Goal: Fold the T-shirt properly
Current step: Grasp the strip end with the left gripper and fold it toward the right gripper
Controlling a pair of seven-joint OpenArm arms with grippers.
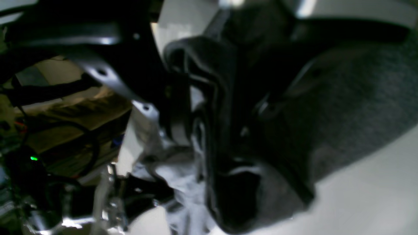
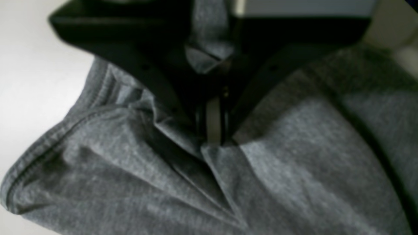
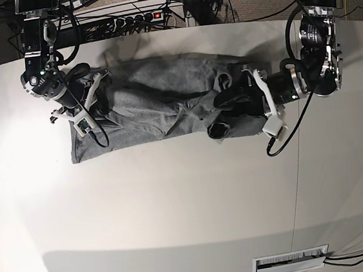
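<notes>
Left wrist view: the picture is blurred and dark. The left pincer sits at the edge of the T-shirt, with grey cloth to one side over the pale desk. Whether its jaws are parted or closed on cloth I cannot tell from this view.

Right wrist view: the right pincer is closed, its jaws pressed together with a pinch of grey fabric gathered between them. The T-shirt fills the view, a stitched hem running along one side, bare desk beyond it.

Base view: the T-shirt lies wrinkled as a long band across the far half of the desk. The right pincer grips it near one end; the left pincer is higher up, at the other end among bunched folds — its jaws are partly open.

By my judgement the step in hand is the left pincer working the bunched cloth at one end. The next move calls for the left pincer closing again on its end, keeping the cloth flat
</notes>
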